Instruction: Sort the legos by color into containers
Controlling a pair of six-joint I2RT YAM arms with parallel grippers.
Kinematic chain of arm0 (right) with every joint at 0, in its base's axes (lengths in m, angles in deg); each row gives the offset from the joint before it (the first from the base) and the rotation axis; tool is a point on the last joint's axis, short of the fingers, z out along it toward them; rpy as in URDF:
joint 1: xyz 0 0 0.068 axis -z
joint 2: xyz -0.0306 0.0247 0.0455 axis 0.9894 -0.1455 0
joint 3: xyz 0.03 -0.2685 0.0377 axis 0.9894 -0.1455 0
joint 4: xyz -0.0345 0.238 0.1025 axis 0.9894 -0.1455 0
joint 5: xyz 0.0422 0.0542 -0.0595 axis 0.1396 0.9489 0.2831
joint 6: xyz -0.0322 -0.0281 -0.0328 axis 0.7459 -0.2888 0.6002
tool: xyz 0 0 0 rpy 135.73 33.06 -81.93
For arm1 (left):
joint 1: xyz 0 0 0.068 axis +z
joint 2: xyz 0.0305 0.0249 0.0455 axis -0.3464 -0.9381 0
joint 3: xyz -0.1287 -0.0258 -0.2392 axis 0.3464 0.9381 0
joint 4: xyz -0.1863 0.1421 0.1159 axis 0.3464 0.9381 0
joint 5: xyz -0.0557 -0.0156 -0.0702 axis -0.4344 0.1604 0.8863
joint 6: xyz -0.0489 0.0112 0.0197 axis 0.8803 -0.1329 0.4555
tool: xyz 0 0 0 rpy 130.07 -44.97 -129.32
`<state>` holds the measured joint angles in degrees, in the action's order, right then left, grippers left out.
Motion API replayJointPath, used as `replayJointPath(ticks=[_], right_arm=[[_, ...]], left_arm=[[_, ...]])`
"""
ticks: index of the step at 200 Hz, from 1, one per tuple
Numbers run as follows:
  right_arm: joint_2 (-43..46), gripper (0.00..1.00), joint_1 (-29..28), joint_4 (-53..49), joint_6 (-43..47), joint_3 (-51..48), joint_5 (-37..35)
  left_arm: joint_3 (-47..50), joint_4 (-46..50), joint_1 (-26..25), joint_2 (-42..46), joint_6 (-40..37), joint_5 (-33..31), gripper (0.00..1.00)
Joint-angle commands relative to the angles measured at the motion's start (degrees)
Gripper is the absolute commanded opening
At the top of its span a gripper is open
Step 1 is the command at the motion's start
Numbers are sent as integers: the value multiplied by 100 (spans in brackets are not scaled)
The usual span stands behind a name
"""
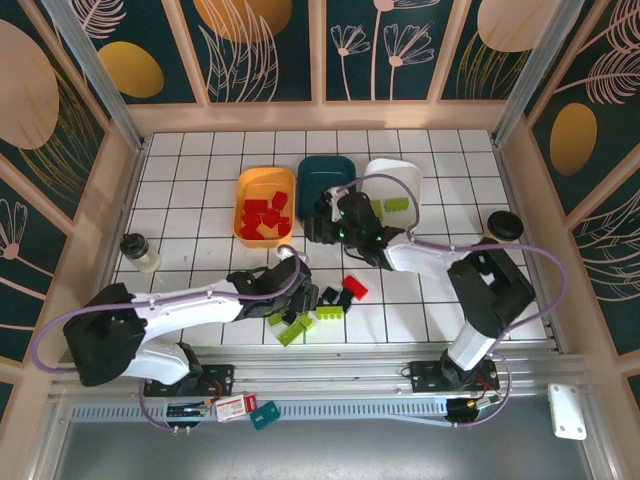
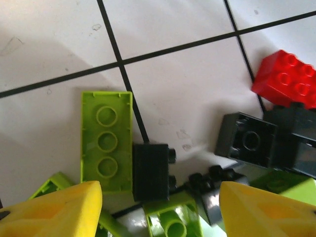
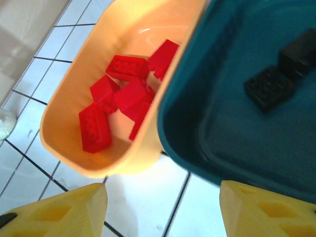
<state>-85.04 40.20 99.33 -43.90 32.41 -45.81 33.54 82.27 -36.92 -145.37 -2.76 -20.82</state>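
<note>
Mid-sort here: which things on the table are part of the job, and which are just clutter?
Job: orange tub, dark teal tub, white tub; loose red brick, lime bricks, black bricks.
Lying about: small jar at left, black round thing at right, small box and teal card on front rail.

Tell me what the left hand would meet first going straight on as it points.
Probably the small black plastic brick beside the long lime green plastic brick, though depth is unclear.
</note>
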Motion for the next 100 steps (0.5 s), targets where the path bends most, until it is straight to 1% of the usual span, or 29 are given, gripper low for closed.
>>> replayJointPath(ticks=[1,20,34,51,71,100], right_arm=[[642,62,80,264,-131,-510,-256],[1182,62,132,216,-166,-918,-370],[1552,62,185,155,-179,-1148,-453],[1932,63,261,98,-178,-1336,-501],[2245,63,327,7,-153,-1433,-545],[2490,63,388,-76,-131,-1524,-607]], left_arm=[[-228,98,-12,-296,-231,-430,60],[-316,112,-11,-545,-290,-532,53],[-347,95,-11,-699,-303,-530,52],[-360,50,-10,-813,-308,-504,48],[-367,19,-11,-928,-331,-538,40],[-423,-23,-12,-965,-334,-527,25]])
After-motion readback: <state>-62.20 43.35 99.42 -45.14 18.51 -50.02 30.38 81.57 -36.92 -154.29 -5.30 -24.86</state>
